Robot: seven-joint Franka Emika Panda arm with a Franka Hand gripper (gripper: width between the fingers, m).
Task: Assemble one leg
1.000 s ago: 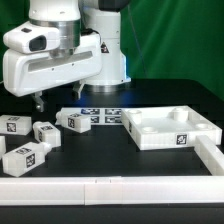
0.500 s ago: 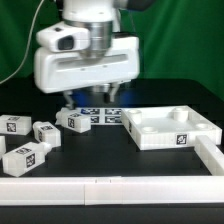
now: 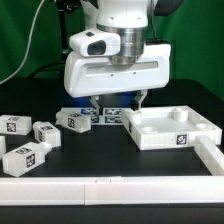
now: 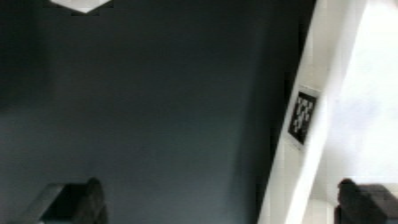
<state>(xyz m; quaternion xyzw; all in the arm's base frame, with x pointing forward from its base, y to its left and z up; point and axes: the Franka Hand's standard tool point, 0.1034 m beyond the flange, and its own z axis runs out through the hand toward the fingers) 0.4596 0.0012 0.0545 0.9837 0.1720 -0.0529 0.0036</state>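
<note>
Several legs, small white blocks with black-and-white tags, lie on the black table at the exterior view's left: one (image 3: 73, 120) nearest the gripper, one (image 3: 45, 131) beside it, one (image 3: 13, 124) far left, and one (image 3: 27, 157) at the front. My gripper (image 3: 116, 102) hovers open and empty above the table between the legs and the large white tray-like piece (image 3: 172, 127). In the wrist view the gripper (image 4: 222, 205) shows two dark fingertips (image 4: 75, 200) wide apart, with nothing held between them. The tray-like piece's tagged wall (image 4: 306, 118) runs past one fingertip.
The marker board (image 3: 105, 116) lies flat just behind the gripper. A white rail (image 3: 110, 186) runs along the table's front and turns up its right side (image 3: 210, 152). A white corner (image 4: 80, 5) shows at the wrist view's edge. A green curtain hangs behind.
The arm has moved steadily to the exterior view's right, from above the legs to beside the tray-like piece. The gripper stayed open and empty. The parts have not moved.
</note>
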